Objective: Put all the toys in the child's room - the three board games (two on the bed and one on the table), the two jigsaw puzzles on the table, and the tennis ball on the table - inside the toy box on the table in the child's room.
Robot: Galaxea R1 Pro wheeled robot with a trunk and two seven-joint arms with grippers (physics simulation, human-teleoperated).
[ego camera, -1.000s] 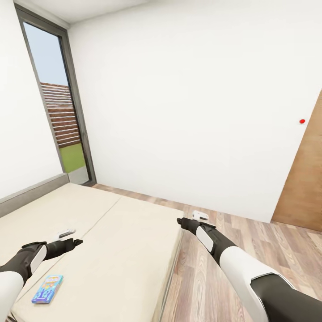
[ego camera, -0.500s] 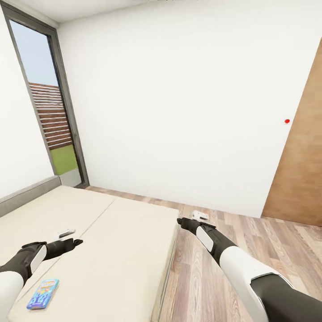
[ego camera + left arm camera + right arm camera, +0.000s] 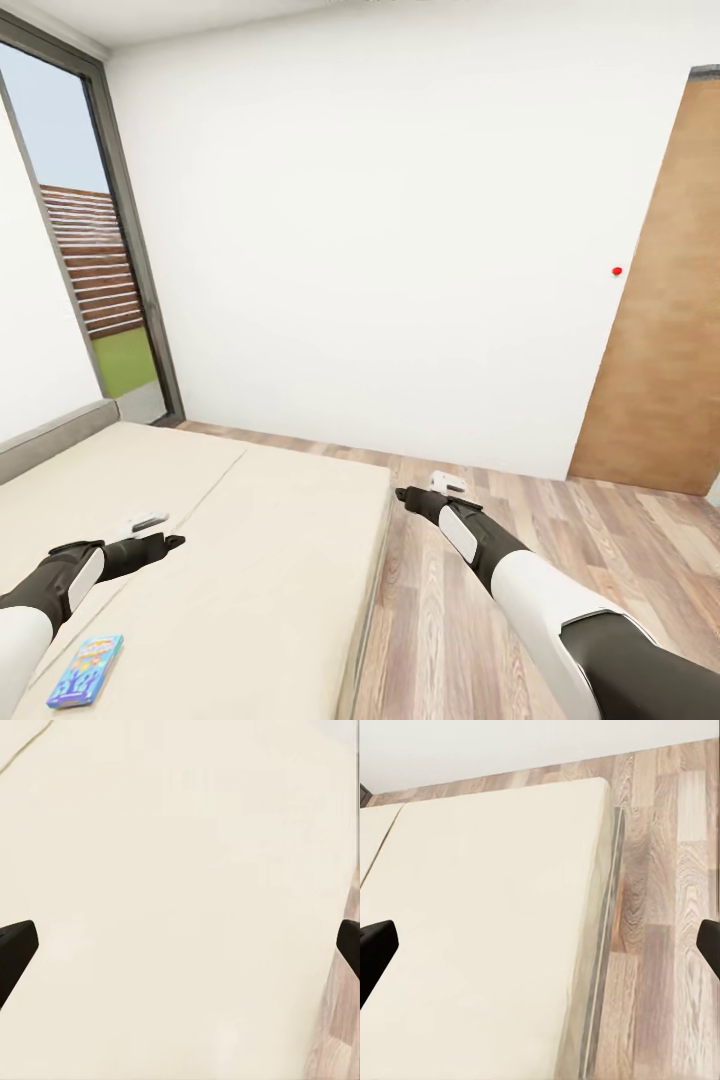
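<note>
A light blue board game with cartoon art lies flat on the cream bed, close to the mattress's near edge. My left gripper hovers over the mattress a little beyond the box, apart from it. In the left wrist view, the left gripper is open, its fingertips wide apart over bare mattress. My right gripper hangs above the bed's right edge. Seen from its own wrist, the right gripper is open and empty over the mattress edge. The table and toy box are out of view.
Wood-plank floor runs along the bed's right side. A brown wooden door stands at the right, and a tall grey-framed window at the left. A small red dot marks the white wall.
The camera has turned right: bed, window and board game slid left in the picture and more of the door shows. Both arms keep their pose and stay open.
</note>
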